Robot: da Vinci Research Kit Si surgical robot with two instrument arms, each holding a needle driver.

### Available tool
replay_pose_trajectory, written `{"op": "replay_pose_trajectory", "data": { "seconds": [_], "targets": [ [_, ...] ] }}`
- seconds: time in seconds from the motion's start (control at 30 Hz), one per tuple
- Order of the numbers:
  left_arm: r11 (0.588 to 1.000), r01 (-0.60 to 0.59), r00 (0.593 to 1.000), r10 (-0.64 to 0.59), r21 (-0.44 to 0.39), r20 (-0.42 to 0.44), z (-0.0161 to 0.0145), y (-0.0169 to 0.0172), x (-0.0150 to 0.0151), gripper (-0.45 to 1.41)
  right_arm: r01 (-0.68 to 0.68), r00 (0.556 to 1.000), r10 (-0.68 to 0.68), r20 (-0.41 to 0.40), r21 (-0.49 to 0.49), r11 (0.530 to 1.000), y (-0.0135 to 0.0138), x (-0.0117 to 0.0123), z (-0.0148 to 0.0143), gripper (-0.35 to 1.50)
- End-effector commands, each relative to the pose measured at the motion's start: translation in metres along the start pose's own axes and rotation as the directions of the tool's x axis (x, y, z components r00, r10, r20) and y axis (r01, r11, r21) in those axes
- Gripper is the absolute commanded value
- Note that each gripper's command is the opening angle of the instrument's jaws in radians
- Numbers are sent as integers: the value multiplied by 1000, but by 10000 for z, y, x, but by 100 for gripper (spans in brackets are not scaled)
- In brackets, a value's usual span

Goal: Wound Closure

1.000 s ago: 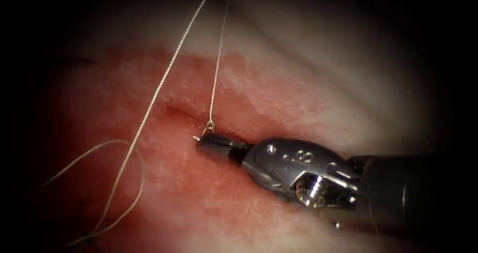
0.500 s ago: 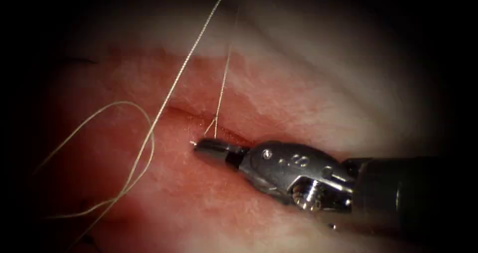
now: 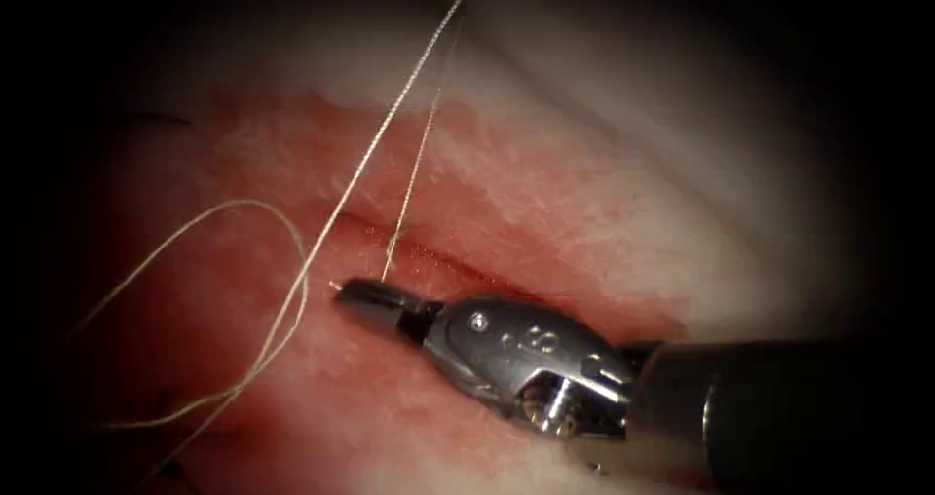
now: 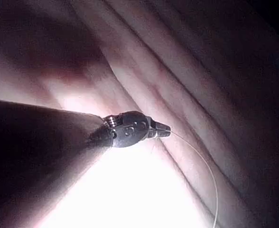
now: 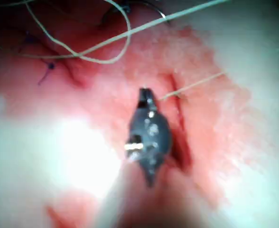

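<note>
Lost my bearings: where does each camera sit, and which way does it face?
Endoscope: above and in front, looking down on the cut; right tool enters from the right, shut on thread.
Left wrist: on the left arm, looking along its shaft at the left tool, shut on thread.
Right wrist: on the right arm, along its shaft at its tool beside the cut.
Endoscope and right wrist share the right tool, cut, thread.

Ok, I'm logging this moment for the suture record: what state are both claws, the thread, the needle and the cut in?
Right claw: shut on a thread strand, low over the cut.
Left claw: shut on thread trailing from its tip.
Thread: one strand taut, a slack loop left of the cut.
Needle: probably the dark curve lying on the tissue, in neither claw.
Cut: narrow slit, edges close.
</note>
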Motion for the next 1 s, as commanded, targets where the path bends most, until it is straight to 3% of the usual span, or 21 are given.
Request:
{"op": "replay_pose_trajectory", "data": {
  "seconds": [0.03,0.4,1.0],
  "targets": [
    [1000,-5,1000,5,3,7,8,-2,-1,-35,0,1000,0,4,11,1000,-7,-1,6,-35],
    [992,-127,991,126,21,38,24,-5,1,-35,-9,1000,9,20,4,1000,-3,-12,1,-35],
    [979,-198,980,196,49,43,40,-19,16,-35,-11,999,10,45,4,1000,-12,-28,-5,-35]
  ]
}}
